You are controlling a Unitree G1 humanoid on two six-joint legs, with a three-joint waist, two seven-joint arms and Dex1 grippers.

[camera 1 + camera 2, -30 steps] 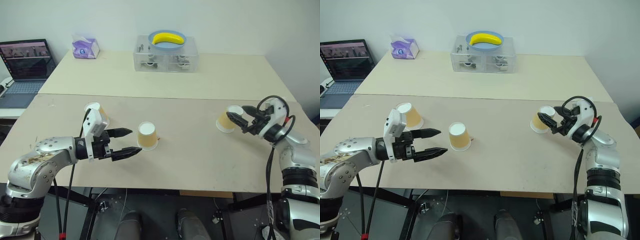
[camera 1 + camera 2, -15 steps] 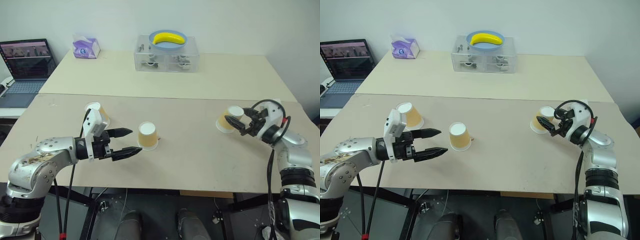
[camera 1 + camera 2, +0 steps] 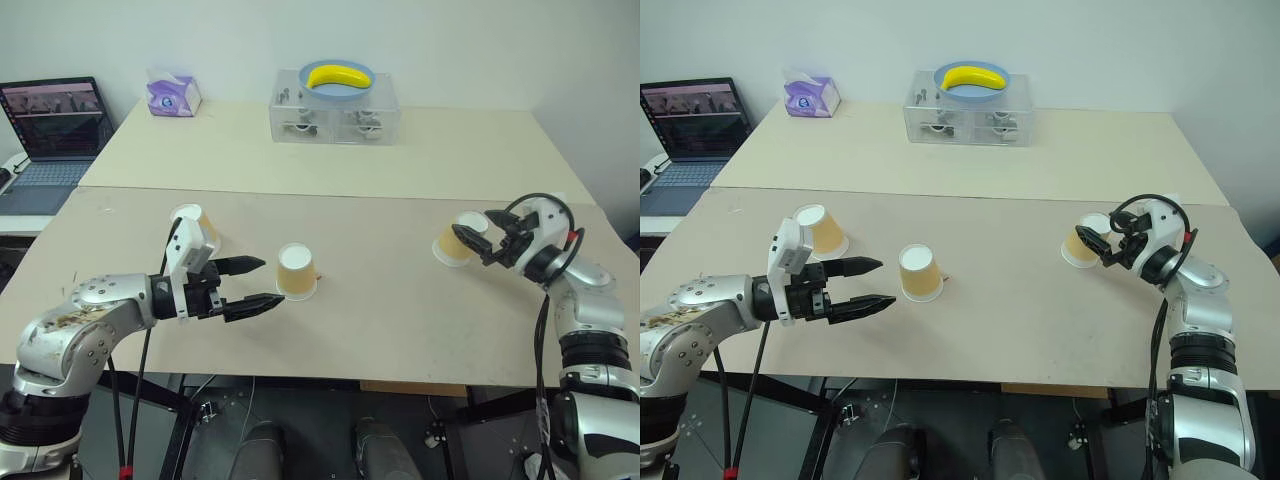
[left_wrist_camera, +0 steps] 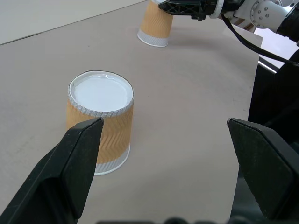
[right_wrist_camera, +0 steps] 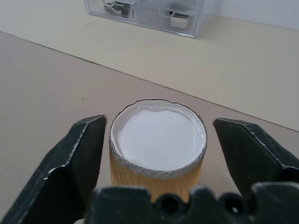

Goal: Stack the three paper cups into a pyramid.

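Observation:
Three paper cups stand upside down on the table, white bases up. The left cup (image 3: 195, 228) is behind my left wrist. The middle cup (image 3: 297, 272) stands just past the tips of my left gripper (image 3: 270, 281), which is open and apart from it; in the left wrist view this cup (image 4: 100, 126) is partly behind one finger. My right gripper (image 5: 159, 122) straddles the top of the right cup (image 3: 455, 243), one finger on each side with a thin gap showing at both.
At the back of the far table stands a clear drawer box (image 3: 335, 118) carrying a blue plate with a banana (image 3: 338, 76). A purple tissue pack (image 3: 172, 95) and a laptop (image 3: 50, 125) are at the far left. The near table edge runs just below my arms.
The right gripper's fingers have drawn closer together around the right cup. The left arm and all three cups have stayed where they were.

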